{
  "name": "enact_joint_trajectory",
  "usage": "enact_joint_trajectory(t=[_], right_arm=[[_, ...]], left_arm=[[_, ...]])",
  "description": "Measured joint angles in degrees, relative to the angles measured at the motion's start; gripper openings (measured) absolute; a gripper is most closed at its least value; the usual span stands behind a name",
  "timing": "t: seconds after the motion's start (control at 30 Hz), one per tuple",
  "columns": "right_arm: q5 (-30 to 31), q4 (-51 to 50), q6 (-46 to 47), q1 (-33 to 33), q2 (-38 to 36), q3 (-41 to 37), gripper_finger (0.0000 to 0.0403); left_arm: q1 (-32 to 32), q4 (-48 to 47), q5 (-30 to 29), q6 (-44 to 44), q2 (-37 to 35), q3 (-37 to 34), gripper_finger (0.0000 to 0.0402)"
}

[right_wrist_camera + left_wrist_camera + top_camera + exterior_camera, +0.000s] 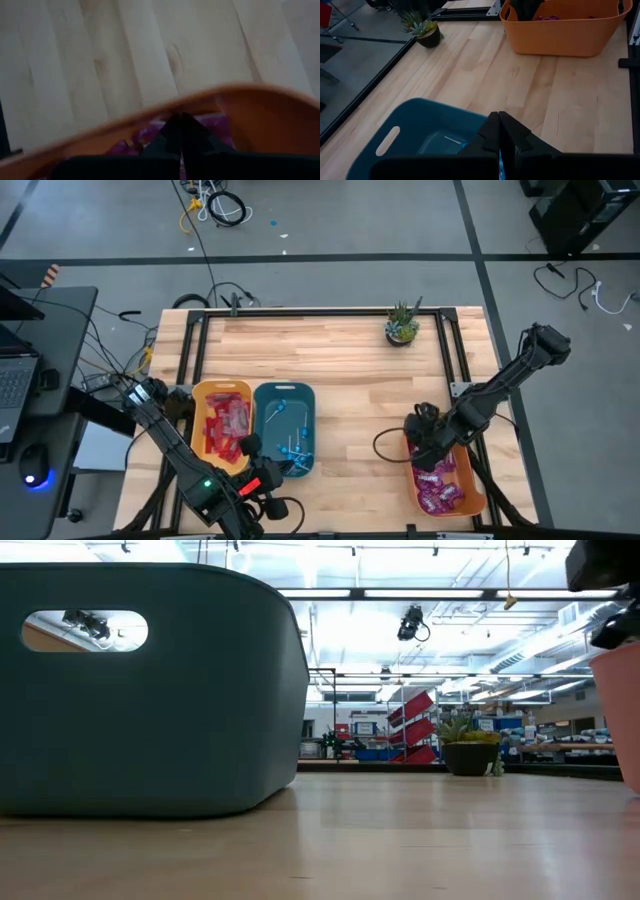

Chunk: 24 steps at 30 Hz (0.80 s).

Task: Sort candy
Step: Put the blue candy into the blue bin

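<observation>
Both grippers were closed and held nothing. My left gripper (pixel 252 448) hung over the teal bin (pixel 262 400) with the lollipops (pixel 296 450); my right gripper (pixel 418 442) pointed into the orange bin (pixel 478 498), purple packets (pixel 438 485) directly under it, no candy on the bare table (pixel 340 360).

Two dark jointed arms, green and red lights on the left

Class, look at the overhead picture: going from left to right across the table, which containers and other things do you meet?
Yellow bin of red packets → teal bin of blue lollipops → small potted plant → orange bin of purple packets.
</observation>
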Motion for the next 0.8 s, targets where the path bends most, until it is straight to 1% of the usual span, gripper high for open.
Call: enact_joint_trajectory(t=[0.27, 0.4, 0.8], right_arm=[[1.8, 7.5, -5.4, -3.1, 3.1, 0.0, 0.0000], [4.1, 10.5, -7.5, -5.2, 4.1, 0.0, 0.0000], [6.9, 24.2, -23.1, -14.8, 8.9, 0.0, 0.0000]], left_arm=[[0.0, 1.1, -0.3, 0.0, 0.0, -2.8, 0.0001], [0.0, 1.3, -0.3, -0.1, 0.0, -3.7, 0.0001], [0.0, 1.1, -0.5, 0.0, 0.0, -3.7, 0.0001]])
